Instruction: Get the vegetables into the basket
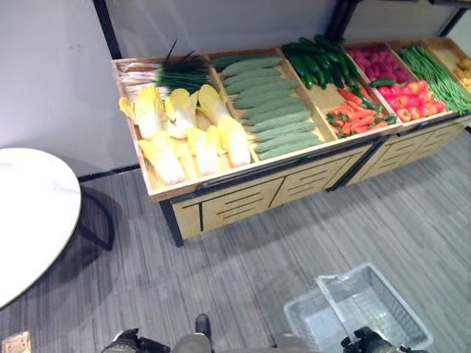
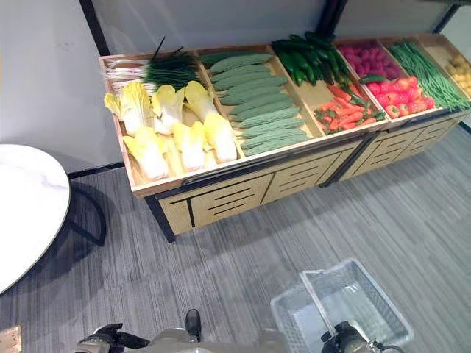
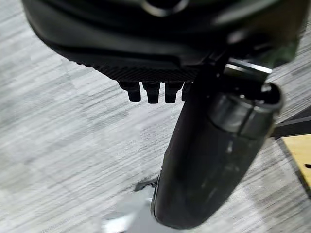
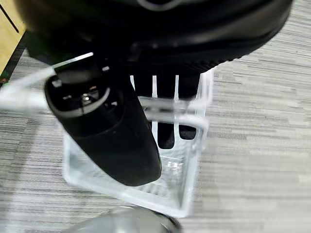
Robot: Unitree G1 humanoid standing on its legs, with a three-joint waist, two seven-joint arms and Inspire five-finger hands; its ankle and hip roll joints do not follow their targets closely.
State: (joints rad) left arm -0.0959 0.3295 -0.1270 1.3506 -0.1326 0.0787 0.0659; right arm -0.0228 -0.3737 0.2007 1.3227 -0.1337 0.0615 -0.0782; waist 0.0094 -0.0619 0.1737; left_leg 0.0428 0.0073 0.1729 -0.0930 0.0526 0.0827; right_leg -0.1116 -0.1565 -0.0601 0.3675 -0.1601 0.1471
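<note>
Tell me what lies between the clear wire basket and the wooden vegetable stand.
Only bare grey striped carpet between clear wire basket and wooden vegetable stand, per the left eye view.

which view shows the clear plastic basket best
The left eye view: the clear plastic basket shows nearly whole on the grey floor, rim and handle visible. The right eye view shows it too, cut slightly more by the bottom edge. The right wrist view shows it close, partly hidden by the right hand curled round its handle.

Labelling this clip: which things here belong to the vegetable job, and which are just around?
Job:
basket, held by right hand
cabbages
cucumbers
peppers
left hand, free

Just around:
round white table
</note>
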